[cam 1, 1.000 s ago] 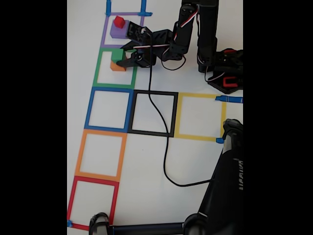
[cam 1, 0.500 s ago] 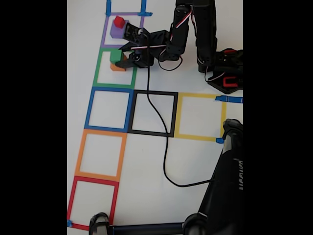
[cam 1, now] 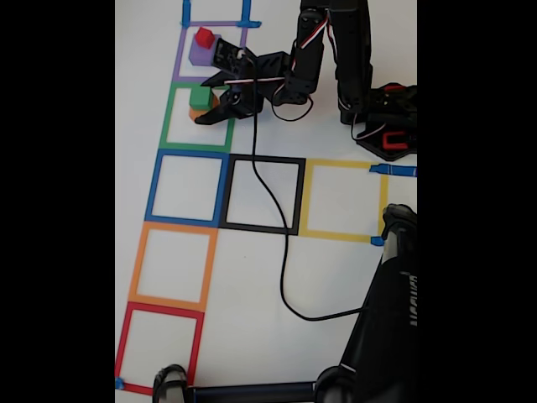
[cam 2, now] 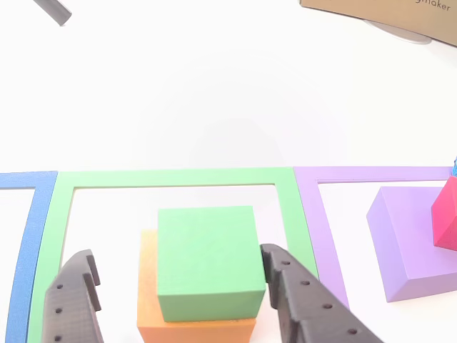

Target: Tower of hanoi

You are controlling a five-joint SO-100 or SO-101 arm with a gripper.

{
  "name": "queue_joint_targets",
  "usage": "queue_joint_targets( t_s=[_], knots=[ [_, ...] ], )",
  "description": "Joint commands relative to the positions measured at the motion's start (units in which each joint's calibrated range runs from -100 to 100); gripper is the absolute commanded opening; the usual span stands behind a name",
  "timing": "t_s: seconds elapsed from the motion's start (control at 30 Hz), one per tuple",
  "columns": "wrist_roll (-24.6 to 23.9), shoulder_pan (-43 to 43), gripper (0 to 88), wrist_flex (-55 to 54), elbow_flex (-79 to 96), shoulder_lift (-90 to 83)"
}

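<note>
My claw (cam 2: 175,282) straddles the green cube (cam 2: 207,261), jaws spread wider than the cube w/ a gap on the left side, the right finger (cam 2: 300,300) close against the cube's edge; nothing gripped. Green cube sits atop the orange cube (cam 2: 193,325), both inside the green tape square (cam 2: 178,177). In the fixed view my claw (cam 1: 210,101) reaches in from the right over that stack, green cube (cam 1: 200,96) on top. Next square over, purple tape (cam 1: 179,59): the purple cube (cam 1: 201,54) carries the red cube (cam 1: 204,37). In the other view, the purple cube (cam 2: 407,243) w/ the red cube (cam 2: 446,214) stands well right of my fingers.
</note>
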Motion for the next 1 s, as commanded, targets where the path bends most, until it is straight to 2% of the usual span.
queue_joint_targets(
  t_s=[0.0,0.17,0.27,0.5,0.67,0.87,0.97],
  knots=[
    [0.4,0.3,24.9,0.4,-0.8,-5.8],
    [0.4,3.7,16.9,12.9,-1.0,-17.3],
    [0.4,6.7,7.8,25.5,-2.6,-25.9],
    [0.4,10.6,1.2,57.5,-12.3,-40.7],
    [0.4,10.1,1.2,75.9,-24.3,-44.5],
    [0.4,12.4,1.2,105.8,-49.4,-45.6],
    [0.4,15.5,1.2,113.9,-57.7,-45.6]
  ],
)
